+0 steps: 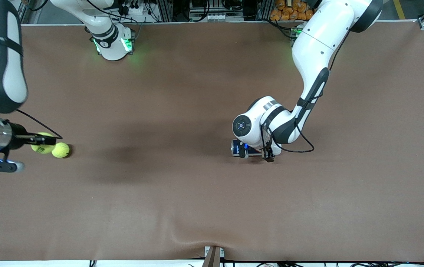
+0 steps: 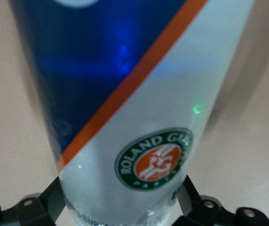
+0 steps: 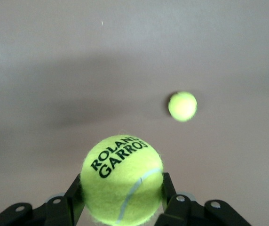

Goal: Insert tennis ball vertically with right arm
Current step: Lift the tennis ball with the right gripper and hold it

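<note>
The bench (image 1: pixel 197 207) carries little: a brown mat with its middle bare and the work gathered at two spots.

Largest of the task's things is the ball tube (image 1: pixel 242 148), a blue, white and orange can lying on its side near the middle of the bench, a little toward the left arm's end. The left gripper (image 1: pixel 256 152) sits around it with its jaws spread wide on either side of the can wall, as the left wrist view shows the tube (image 2: pixel 139 117) filling the gap between the fingers (image 2: pixel 31 209). I judge the left arm is there to steady the tube so that it cannot roll or slide when a ball is pushed in. The tube's long axis looks level, running along the bench; the mouth itself is hidden under the arm's wrist in the front view.

The held tennis ball (image 1: pixel 41 147) is up in the air by the edge at the right arm's end of the bench, well apart from the tube. The right gripper (image 3: pixel 121 197) has its jaws clamped on the ball's two sides, leaving the underside free to enter the tube first. A ball has no long axis; its printed lettering faces the wrist camera.

A spare tennis ball (image 1: pixel 61 150) lies loose on the bench just beside the held one.
</note>
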Motion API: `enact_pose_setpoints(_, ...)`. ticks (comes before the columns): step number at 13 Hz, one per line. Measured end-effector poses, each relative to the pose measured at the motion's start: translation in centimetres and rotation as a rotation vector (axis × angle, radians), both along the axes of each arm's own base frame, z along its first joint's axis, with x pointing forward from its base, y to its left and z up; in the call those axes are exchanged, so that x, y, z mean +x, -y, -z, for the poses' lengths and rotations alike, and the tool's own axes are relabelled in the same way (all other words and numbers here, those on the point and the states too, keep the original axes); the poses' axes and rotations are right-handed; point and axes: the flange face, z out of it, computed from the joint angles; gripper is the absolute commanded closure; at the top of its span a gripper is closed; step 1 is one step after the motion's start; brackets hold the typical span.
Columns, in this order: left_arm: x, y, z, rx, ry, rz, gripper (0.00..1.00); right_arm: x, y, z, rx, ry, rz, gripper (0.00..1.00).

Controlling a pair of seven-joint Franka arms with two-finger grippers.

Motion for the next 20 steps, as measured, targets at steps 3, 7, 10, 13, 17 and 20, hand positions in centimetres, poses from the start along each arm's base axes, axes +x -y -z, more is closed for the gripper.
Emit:
enact_pose_setpoints(3,-0.1,0.2,0.1,0.004,0.001,0.008,0.00,-2.1,-0.1,-5.8,0.002,-0.030,0.006,1.00)
enact_pose_setpoints(7,-0.2,0.3,0.1,0.007,0.003,0.014,0.07,-3.5,-0.3,-8.8,0.024,-0.006,0.005,1.00)
enact_pose_setpoints(10,-0.1,0.2,0.2,0.018,0.011,0.027,0.08,-3.3,-0.4,-8.2,0.037,-0.014,0.006,1.00)
enact_pose_setpoints(13,-0.1,0.2,0.2,0.019,0.012,0.027,0.10,-3.2,-0.4,-7.9,0.039,-0.018,0.006,1.00)
enact_pose_setpoints(17,-0.1,0.2,0.2,0.020,0.013,0.026,0.18,-3.1,-0.1,-7.8,0.039,-0.017,0.012,1.00)
enact_pose_setpoints(20,-0.1,0.3,0.1,0.019,0.015,0.026,0.19,-3.0,0.2,-7.7,0.039,-0.017,0.016,1.00)
